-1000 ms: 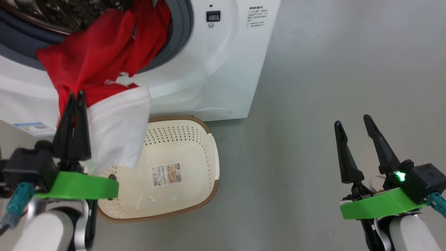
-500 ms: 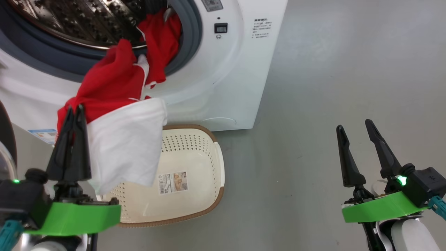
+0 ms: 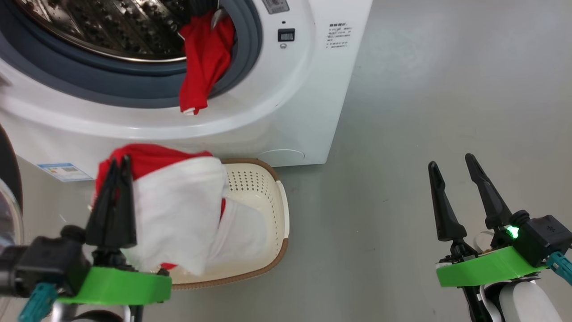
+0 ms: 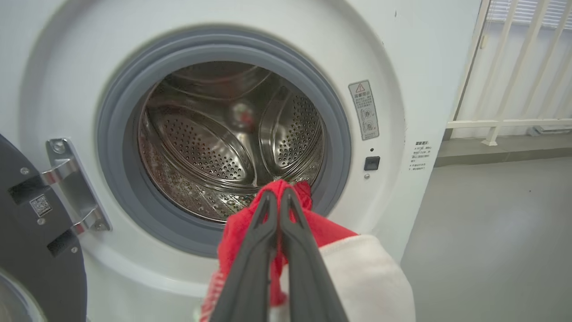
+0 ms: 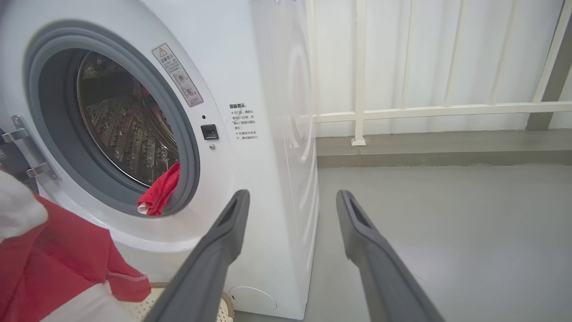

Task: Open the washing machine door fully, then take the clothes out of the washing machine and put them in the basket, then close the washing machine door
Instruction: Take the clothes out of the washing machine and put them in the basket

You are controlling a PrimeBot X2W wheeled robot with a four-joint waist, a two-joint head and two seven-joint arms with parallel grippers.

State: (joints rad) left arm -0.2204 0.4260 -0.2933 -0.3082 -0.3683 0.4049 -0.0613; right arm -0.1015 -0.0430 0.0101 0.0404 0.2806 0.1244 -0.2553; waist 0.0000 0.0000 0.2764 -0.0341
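Here the left gripper [image 3: 119, 163] has its two long dark fingers pressed together on the clothes [image 3: 178, 214], a soft bundle of bright red cloth with a broad, towel-like white part. The bundle hangs over the near-left part of the basket [image 3: 280, 214] and hides much of its inside. The basket is cream plastic, rectangular with rounded corners, its wall pierced with rows of small holes under a brown woven-look rim. It stands on the floor [image 3: 424, 89] just in front of the washing machine [image 3: 286, 112].

The machine is a white, smooth box with a blue label [image 3: 62, 171] low on its front. A thick grey rubber ring [image 4: 120, 147] frames the drum [image 4: 223, 138], shiny steel dotted with holes and ribbed by raised paddles. A red strip [image 3: 201, 67] of fabric hangs out over the ring at the drum's right side, apart from the held bundle in the head view. The washing machine door [image 4: 40, 259] stands swung open on the left, dark and glossy, on a bright metal hinge [image 4: 73, 188].

The right gripper [image 3: 450, 162] is over bare grey floor, well to the right of the machine, fingers spread apart and empty. A white barred railing [image 5: 402, 109] runs behind.
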